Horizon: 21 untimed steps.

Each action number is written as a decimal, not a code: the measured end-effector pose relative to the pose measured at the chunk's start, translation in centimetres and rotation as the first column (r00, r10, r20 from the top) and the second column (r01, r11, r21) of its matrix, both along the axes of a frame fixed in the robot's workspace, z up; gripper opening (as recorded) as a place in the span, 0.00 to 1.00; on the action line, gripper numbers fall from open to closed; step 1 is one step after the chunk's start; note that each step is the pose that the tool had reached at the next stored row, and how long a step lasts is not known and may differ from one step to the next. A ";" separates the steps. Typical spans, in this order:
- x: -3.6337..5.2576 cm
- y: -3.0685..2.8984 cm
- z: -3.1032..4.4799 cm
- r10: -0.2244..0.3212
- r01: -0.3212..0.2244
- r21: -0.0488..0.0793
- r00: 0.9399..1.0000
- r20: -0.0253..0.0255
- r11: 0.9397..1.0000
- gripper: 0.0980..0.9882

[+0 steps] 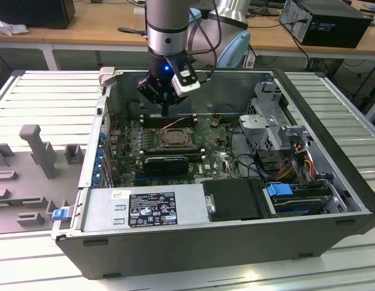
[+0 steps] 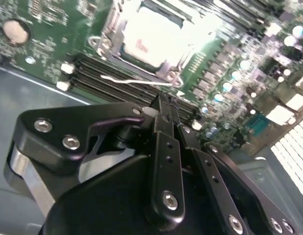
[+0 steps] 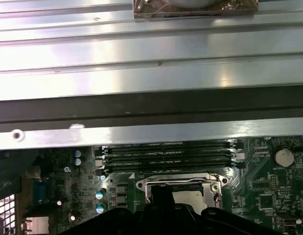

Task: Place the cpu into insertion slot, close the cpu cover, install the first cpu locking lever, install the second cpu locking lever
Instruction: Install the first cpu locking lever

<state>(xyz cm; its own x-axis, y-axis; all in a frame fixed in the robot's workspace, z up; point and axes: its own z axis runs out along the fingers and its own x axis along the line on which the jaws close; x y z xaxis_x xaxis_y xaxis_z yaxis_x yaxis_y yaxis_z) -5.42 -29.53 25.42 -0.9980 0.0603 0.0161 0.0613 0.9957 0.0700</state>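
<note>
The robot's gripper (image 1: 166, 112) hangs low inside the open computer case (image 1: 332, 200), just above the long black memory slots (image 1: 169, 120) near the back edge of the green board (image 1: 129, 145). In the second wrist view its two thin black fingers (image 2: 166, 115) are pressed together with nothing between them. The tip sits right by a thin silver wire lever (image 2: 136, 81) at the side of the socket, but I cannot tell if it touches it.

The cpu (image 2: 153, 36) already lies in the insertion slot (image 1: 174, 137), in the middle of the board. It looks flat, square and shiny, and glows pale under the light. The cpu cover (image 3: 183, 185) looks like it is down over the chip: a grey metal frame with a square hole, so the chip shows through. So the first two jobs look done. The levers seem to be the part in hand now. I cannot tell if either one is hooked in place yet.

The board is bumpy with tiny parts. The case walls are smooth grey metal. The bench (image 1: 48, 91) under the case has long silver ridges.
</note>
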 end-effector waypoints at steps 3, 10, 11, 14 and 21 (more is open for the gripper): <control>0.60 0.00 -0.18 0.002 -0.002 0.000 1.000 0.000 1.000 0.01; 0.94 0.00 -0.86 0.057 -0.058 0.017 0.998 0.018 0.998 0.01; 1.06 0.01 -1.04 0.061 -0.061 0.017 0.998 0.018 0.998 0.01; 1.59 0.10 -1.62 0.070 -0.070 0.017 0.997 0.018 0.997 0.01; 2.26 0.66 -2.42 0.087 -0.088 0.017 0.996 0.021 0.996 0.01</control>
